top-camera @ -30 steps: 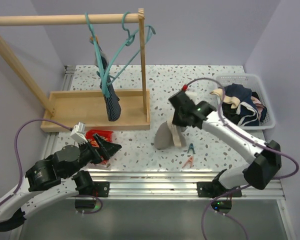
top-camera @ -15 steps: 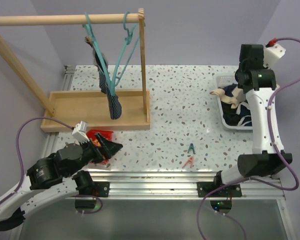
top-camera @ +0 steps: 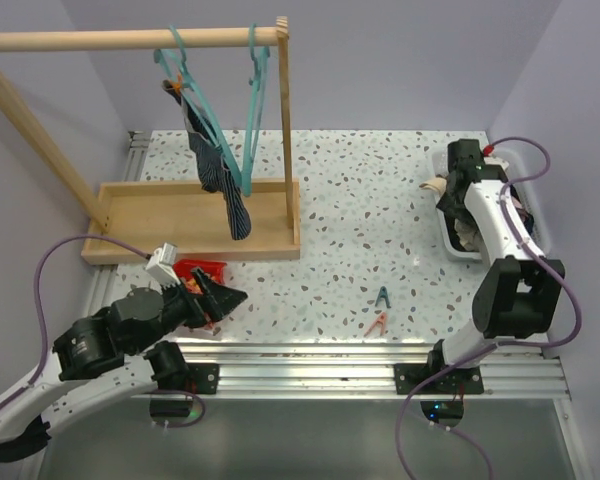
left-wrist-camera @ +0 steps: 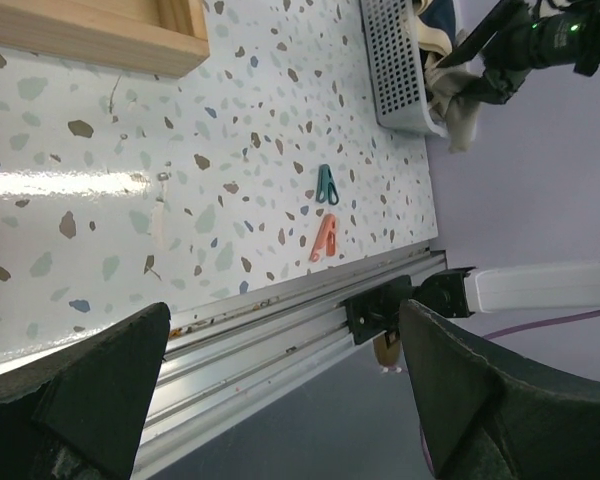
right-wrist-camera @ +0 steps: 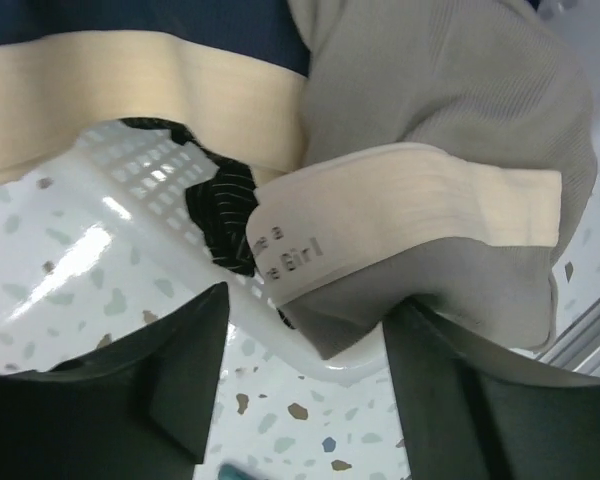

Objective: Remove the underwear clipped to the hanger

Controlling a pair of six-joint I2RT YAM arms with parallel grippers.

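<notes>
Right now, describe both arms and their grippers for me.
Both are built alike: the left arm and right arm have white links between bulky black joints. A thin purple cable loops along each. The left gripper and right gripper have blunt matte-black fingers. A small white box sits at the left wrist.

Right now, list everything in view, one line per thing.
table: one, speckled white, under everything
wooden rack: one, pale wood, rear left
hangers: two, teal, on the rack's rail
striped underwear: one, navy, hanging from the left hanger
basket: one, white, right side, holding clothes
grey-beige underwear: one, draped over the basket's rim
pegs: two, teal and orange, front centre
red packet: one, front left
left gripper: open, beside the packet
right gripper: open, over the basket
</notes>
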